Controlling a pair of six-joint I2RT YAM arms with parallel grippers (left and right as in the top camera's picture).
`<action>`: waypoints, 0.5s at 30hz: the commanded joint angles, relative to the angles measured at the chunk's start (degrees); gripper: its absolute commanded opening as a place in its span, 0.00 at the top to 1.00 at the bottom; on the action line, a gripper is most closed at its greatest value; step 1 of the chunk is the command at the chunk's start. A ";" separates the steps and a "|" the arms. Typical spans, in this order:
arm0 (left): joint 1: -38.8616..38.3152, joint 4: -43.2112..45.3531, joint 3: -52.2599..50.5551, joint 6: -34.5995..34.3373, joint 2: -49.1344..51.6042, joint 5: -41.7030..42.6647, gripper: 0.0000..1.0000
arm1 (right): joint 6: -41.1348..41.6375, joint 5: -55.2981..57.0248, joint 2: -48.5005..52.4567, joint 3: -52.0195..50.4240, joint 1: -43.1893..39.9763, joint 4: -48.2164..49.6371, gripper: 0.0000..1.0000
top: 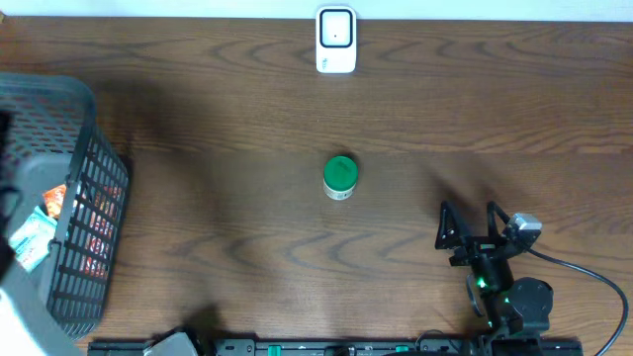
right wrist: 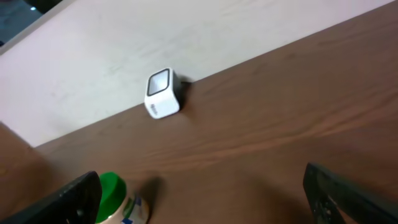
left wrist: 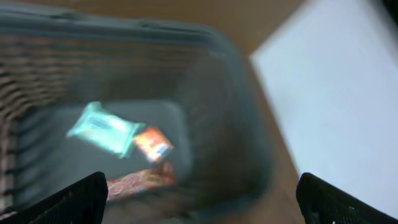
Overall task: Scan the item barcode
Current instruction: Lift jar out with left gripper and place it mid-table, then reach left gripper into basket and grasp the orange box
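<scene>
On the table (top: 218,129), centre: green-capped bottle (top: 339,178) upright, axis vertical | left pincer (left wrist: 200,194) wide, empty | right pincer (top: 469,223) wide, empty

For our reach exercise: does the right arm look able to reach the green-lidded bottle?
Probably yes: the right gripper is open, with only bare table between it and the bottle.

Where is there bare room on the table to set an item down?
Bare table lies between the basket and the green-capped bottle, between bottle and scanner, and right of the scanner along the far edge. Crowded: the near right, where the right pincer and its cable sit.
</scene>
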 commanded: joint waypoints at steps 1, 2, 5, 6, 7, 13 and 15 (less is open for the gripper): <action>14.01 -2.23 -3.08 3.08 6.69 11.91 0.03 | 0.39 0.11 -0.11 -0.09 0.66 -0.20 0.01; 15.91 -2.67 -3.76 2.73 8.52 12.98 0.04 | 0.39 0.09 -0.11 -0.09 0.66 -0.20 0.01; 17.31 -4.26 -6.03 -0.35 16.09 13.62 0.04 | 0.37 0.09 -0.11 -0.09 0.66 -0.20 0.01; 17.05 -4.35 -6.60 -1.79 18.18 13.44 0.04 | 0.39 0.09 -0.11 -0.09 0.66 -0.20 0.01; 16.79 -4.35 -7.21 -3.54 20.13 13.44 0.04 | 0.39 0.09 -0.11 -0.09 0.66 -0.20 0.01; 13.94 -3.67 -10.21 -17.00 29.70 9.49 0.04 | 0.39 0.09 -0.11 -0.09 0.66 -0.20 0.01; 11.91 -2.60 -10.34 -22.40 33.40 6.14 0.03 | 0.39 0.09 -0.11 -0.09 0.66 -0.20 0.01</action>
